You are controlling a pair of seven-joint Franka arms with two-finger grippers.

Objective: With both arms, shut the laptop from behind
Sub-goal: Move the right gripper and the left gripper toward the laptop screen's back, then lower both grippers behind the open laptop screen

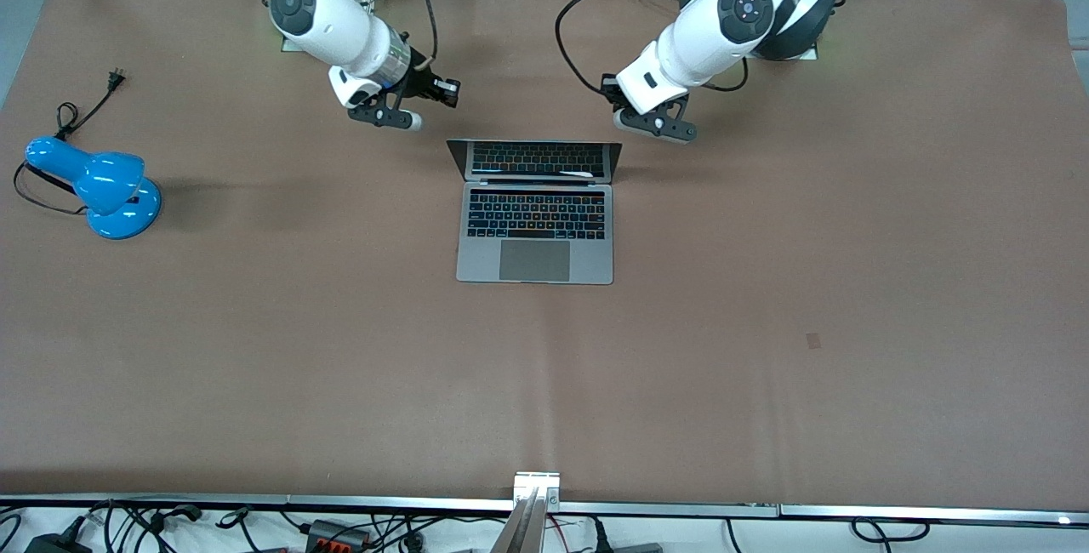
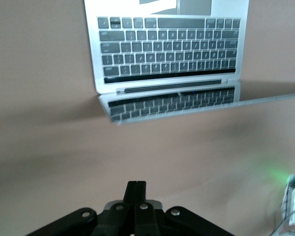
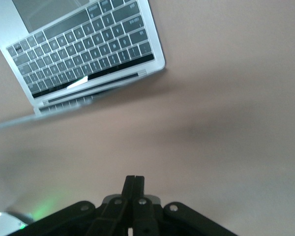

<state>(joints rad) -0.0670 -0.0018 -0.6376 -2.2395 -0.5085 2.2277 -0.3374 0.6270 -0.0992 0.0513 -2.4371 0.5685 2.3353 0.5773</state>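
Observation:
The grey-silver laptop (image 1: pixel 534 234) sits open at the table's middle, keyboard and trackpad showing, its lid (image 1: pixel 536 159) standing up at the edge toward the robots' bases. It also shows in the left wrist view (image 2: pixel 167 49) and the right wrist view (image 3: pixel 88 44). My left gripper (image 1: pixel 686 134) is shut and empty over bare table, just off the lid's corner toward the left arm's end; its fingers (image 2: pixel 136 186) are pressed together. My right gripper (image 1: pixel 413 122) is shut and empty over bare table off the lid's other corner; its fingers (image 3: pixel 134 181) are pressed together. Neither touches the laptop.
A blue desk lamp (image 1: pixel 102 187) with a black cord lies toward the right arm's end of the table. The brown table cover (image 1: pixel 766 323) spreads all round the laptop. Cables and plugs lie along the metal rail (image 1: pixel 536 493) at the table edge nearest the front camera.

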